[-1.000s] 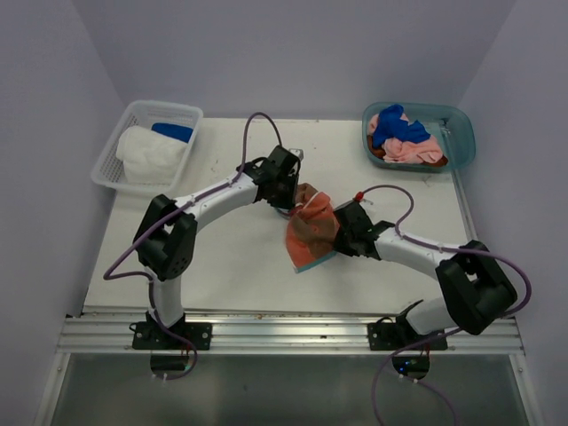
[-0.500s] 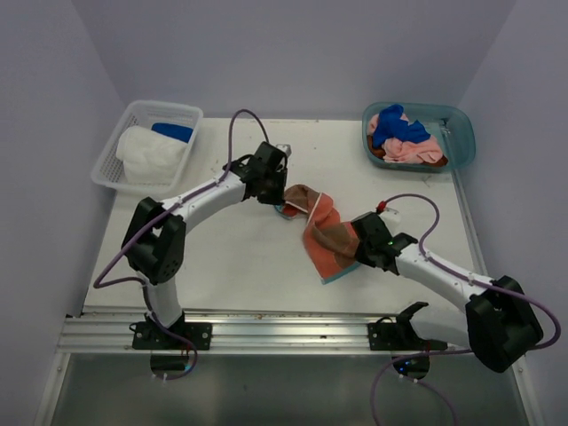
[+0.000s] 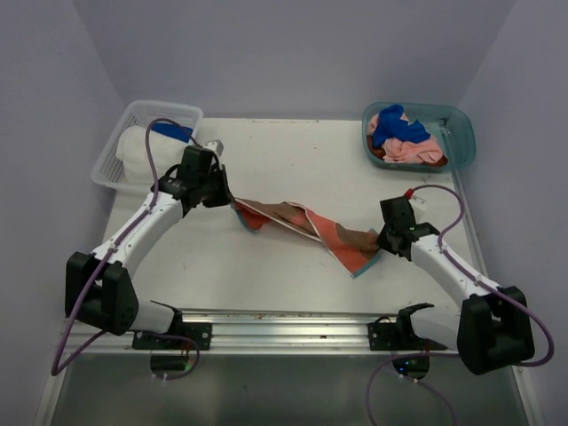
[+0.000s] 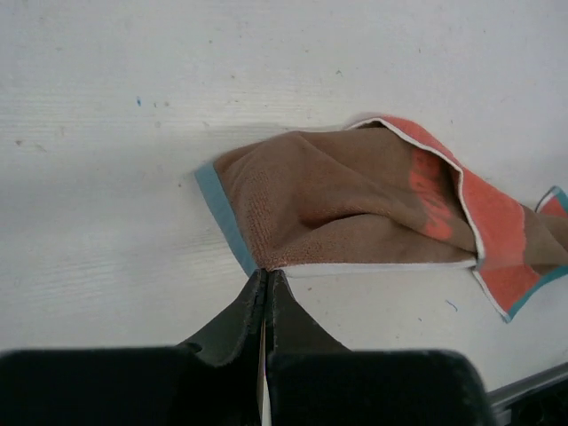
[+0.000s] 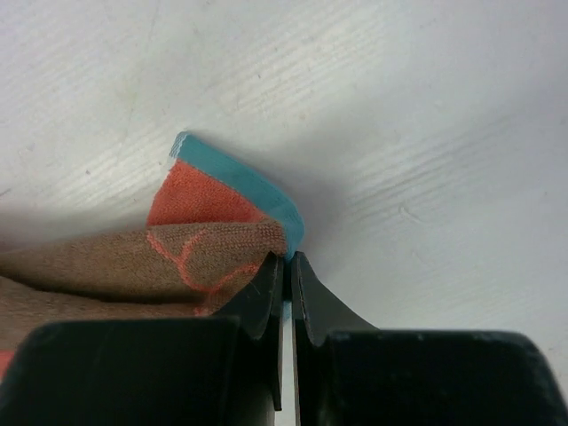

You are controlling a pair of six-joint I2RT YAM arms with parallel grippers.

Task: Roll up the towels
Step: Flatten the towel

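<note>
A brown and orange towel (image 3: 302,222) with a teal edge is drawn out in a twisted band across the middle of the table. My left gripper (image 3: 232,204) is shut on its left corner; in the left wrist view the closed tips (image 4: 266,273) pinch the teal-edged corner of the towel (image 4: 355,191). At the right end, my right gripper (image 3: 382,250) is shut on the opposite corner, and in the right wrist view the jaws (image 5: 287,257) clamp the teal hem of the towel (image 5: 204,240). More towels, blue (image 3: 395,124) and pink (image 3: 415,149), lie heaped at the back right.
The teal tub (image 3: 463,133) at the back right corner holds the heaped towels. A white mesh basket (image 3: 160,106) at the back left holds a white towel (image 3: 146,155) and a blue one (image 3: 173,131). A metal rail (image 3: 284,330) runs along the near edge.
Both arms have swung apart, left arm to the left and right arm to the right. The bunched towel between them has been stretched out into a long band. The left gripper has shut.
</note>
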